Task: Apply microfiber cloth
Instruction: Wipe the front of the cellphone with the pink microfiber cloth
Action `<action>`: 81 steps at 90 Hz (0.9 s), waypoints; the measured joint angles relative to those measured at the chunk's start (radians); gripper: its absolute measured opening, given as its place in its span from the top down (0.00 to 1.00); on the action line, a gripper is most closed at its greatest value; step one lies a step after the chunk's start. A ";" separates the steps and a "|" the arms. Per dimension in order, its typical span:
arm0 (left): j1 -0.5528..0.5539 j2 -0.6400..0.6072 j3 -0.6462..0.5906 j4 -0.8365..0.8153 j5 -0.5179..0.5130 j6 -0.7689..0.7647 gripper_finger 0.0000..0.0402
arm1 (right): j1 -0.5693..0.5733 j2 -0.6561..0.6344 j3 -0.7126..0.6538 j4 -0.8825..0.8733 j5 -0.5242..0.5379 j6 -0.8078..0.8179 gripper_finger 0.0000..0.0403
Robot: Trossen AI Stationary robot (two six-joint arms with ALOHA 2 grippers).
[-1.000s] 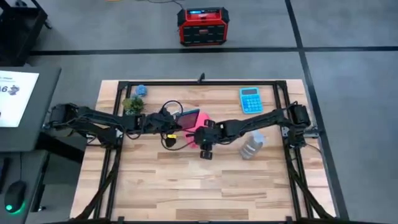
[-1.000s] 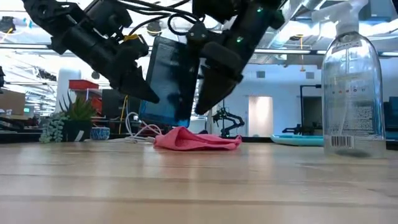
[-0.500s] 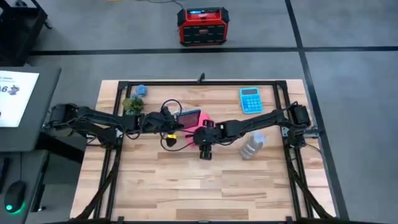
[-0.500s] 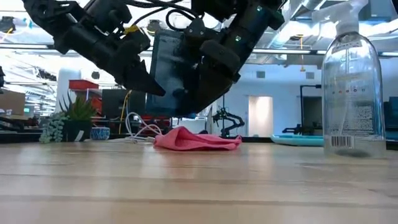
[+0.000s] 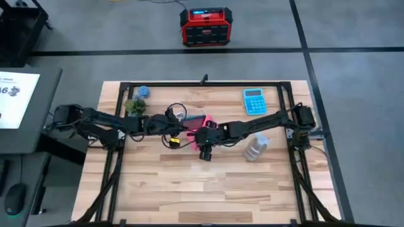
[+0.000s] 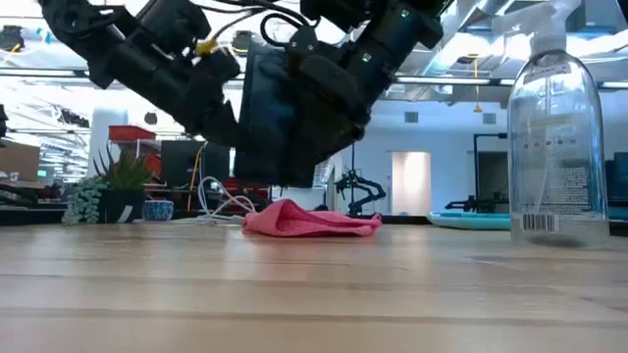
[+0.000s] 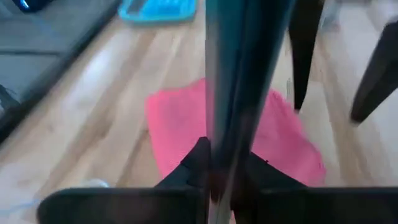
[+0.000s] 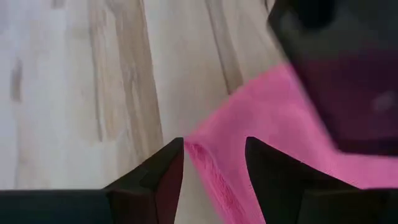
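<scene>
The pink microfiber cloth (image 6: 309, 220) lies crumpled on the wooden table near its middle, also visible in the left wrist view (image 7: 180, 127). My left gripper (image 5: 180, 123) reaches in from the table's left and is shut on a dark phone (image 6: 280, 123) held up above the cloth. My right gripper (image 8: 211, 165) comes from the table's right and stands open over the cloth's near edge (image 8: 208, 162), close beside the phone. In the low view its fingers end above the cloth, apart from it. My left gripper pinches the phone by one end (image 7: 219, 155) between its two fingers, which slant down from the table's left. The phone runs forward past the fingers, edge-on (image 7: 239, 74) to the wrist camera. It is lifted clear, above the cloth.
A clear spray bottle (image 6: 554, 137) stands right of centre. A blue calculator (image 5: 254, 101) lies at the far right, a small plant (image 5: 134, 106) at the far left, and a looped cable (image 5: 173, 110) behind the cloth. A black frame (image 5: 202, 84) rims the table.
My right gripper has gone a little toward the table's left, closing in on the phone above the cloth. The phone in my left gripper has shifted toward it, so the two now overlap in the low view. The cloth has stayed where it was.
</scene>
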 joint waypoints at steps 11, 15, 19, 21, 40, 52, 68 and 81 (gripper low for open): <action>-0.002 0.131 0.000 0.137 -0.011 0.012 0.97 | 0.014 0.000 0.000 -0.065 -0.001 -0.003 0.60; -0.002 0.174 0.000 0.170 -0.009 0.017 0.97 | 0.021 0.000 0.000 -0.105 -0.001 -0.003 0.60; -0.003 0.214 0.000 0.201 -0.008 0.015 0.97 | 0.025 0.000 0.000 -0.123 -0.001 0.001 0.60; -0.003 0.230 0.001 0.218 -0.009 0.011 0.97 | 0.027 0.000 0.000 -0.129 -0.001 0.005 0.60; -0.003 0.304 0.005 0.284 -0.007 -0.011 0.97 | 0.042 0.000 -0.035 -0.067 0.010 0.035 0.60; -0.003 0.277 0.004 0.271 0.000 -0.012 0.97 | 0.042 0.000 -0.079 0.015 0.029 0.041 0.60; -0.003 0.185 -0.002 0.187 0.006 -0.006 0.97 | 0.042 0.000 -0.138 0.030 0.136 0.101 0.60; -0.003 0.113 -0.002 0.149 0.005 -0.006 0.97 | 0.049 0.000 -0.136 0.013 0.138 0.091 0.60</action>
